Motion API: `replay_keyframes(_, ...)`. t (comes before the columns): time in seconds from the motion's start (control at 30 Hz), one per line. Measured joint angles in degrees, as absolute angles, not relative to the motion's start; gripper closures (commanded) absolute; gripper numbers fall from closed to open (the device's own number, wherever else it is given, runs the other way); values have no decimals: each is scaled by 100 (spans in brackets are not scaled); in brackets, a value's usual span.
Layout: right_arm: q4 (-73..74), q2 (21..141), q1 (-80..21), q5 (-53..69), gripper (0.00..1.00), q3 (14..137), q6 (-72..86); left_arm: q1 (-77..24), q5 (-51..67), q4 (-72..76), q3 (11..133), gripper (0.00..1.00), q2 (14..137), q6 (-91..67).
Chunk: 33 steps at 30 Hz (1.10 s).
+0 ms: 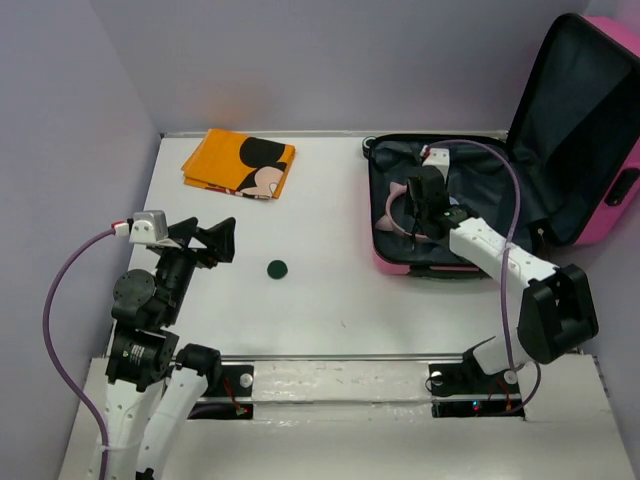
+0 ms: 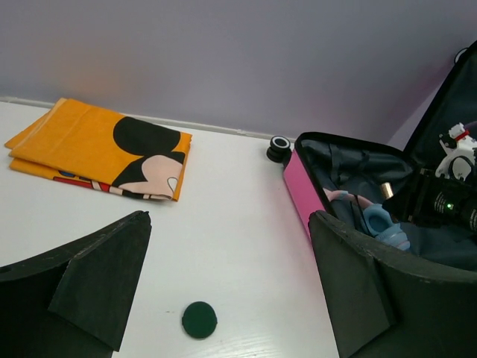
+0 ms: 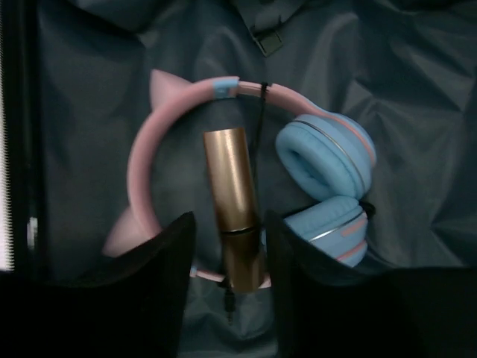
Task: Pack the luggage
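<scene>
Fingers [image 2: 97,276] of the left gripper [image 1: 212,238] are spread as wide as they go, with nothing between them. It hovers over the white table [image 1: 330,200], well to the left of the luggage [image 1: 395,262]. A small dark green disc [image 1: 277,268] lies flat on the table between that gripper and the luggage, touching neither.

The luggage is a hot-pink hard shell lying open at the right side of the table. Its dark navy lined base faces up and its lid [image 1: 590,120] is propped up beyond its right edge. The right gripper [image 3: 229,224] reaches down into the base. Its fingers [image 3: 164,283] stand slightly apart, one on each side of a gold tube [image 3: 232,201], with a thin gap showing on the left side, so they are not pinching it. The tube is in the air above a pair of cat-ear headphones [image 3: 141,171] with a pink band and blue ear cups [image 3: 328,160], lying on the lining.

A black wheel [image 2: 280,147] sticks out at the luggage's far left corner. Farther left of the luggage, at the table's back edge, lies a folded orange cloth [image 1: 240,163] printed with a cartoon mouse.
</scene>
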State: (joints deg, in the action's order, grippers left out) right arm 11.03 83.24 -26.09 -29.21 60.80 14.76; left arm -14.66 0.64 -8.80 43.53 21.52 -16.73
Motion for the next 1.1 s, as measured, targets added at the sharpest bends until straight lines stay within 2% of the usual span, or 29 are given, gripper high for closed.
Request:
replay_keyframes(0.07, 1210, 8379, -2528, -3074, 32, 6034, 1529, -1468, 69, -880, 4353, 1, 2152, -1675)
replay_keyframes(0.13, 1291, 8447, -2574, -2943, 33, 6038, 1540, -1468, 82, -880, 4351, 1, 2152, -1675)
replay_keyframes(0.23, 1293, 8460, -2781, -2556, 43, 6062, 1520, -1468, 99, -880, 4351, 1, 2152, -1675)
replay_keyframes(0.37, 1234, 8654, -3553, -2233, 43, 6405, 1406, -1468, 104, -878, 4351, 1, 2152, -1675)
replay_keyframes(0.47, 943, 9284, -4469, -1680, 35, 6995, 1310, -1468, 102, -878, 4351, 1, 2152, -1675)
replay_keyframes(0.57, 812, 10145, -5192, -1170, 34, 7575, 1238, -1468, 99, -878, 4351, 1, 2152, -1675)
replay_keyframes(0.77, 867, 11561, -5655, -661, 34, 8315, 1203, -1468, 99, -878, 4351, 1, 2152, -1675)
replay_keyframes(0.9, 1004, 12333, -5714, -508, 39, 8788, 1192, -1468, 99, -878, 4351, 1, 2152, -1675)
replay_keyframes(1.03, 989, 12809, -5739, -491, 72, 9467, 1188, -1468, 99, -878, 4351, 1, 2152, -1675)
replay_keyframes(1.07, 985, 12892, -5743, -499, 88, 9544, 1181, -1468, 99, -878, 4351, 1, 2152, -1675)
replay_keyframes(1.1, 974, 12943, -5754, -532, 92, 9605, 1208, -1468, 99, -878, 4351, 1, 2152, -1675)
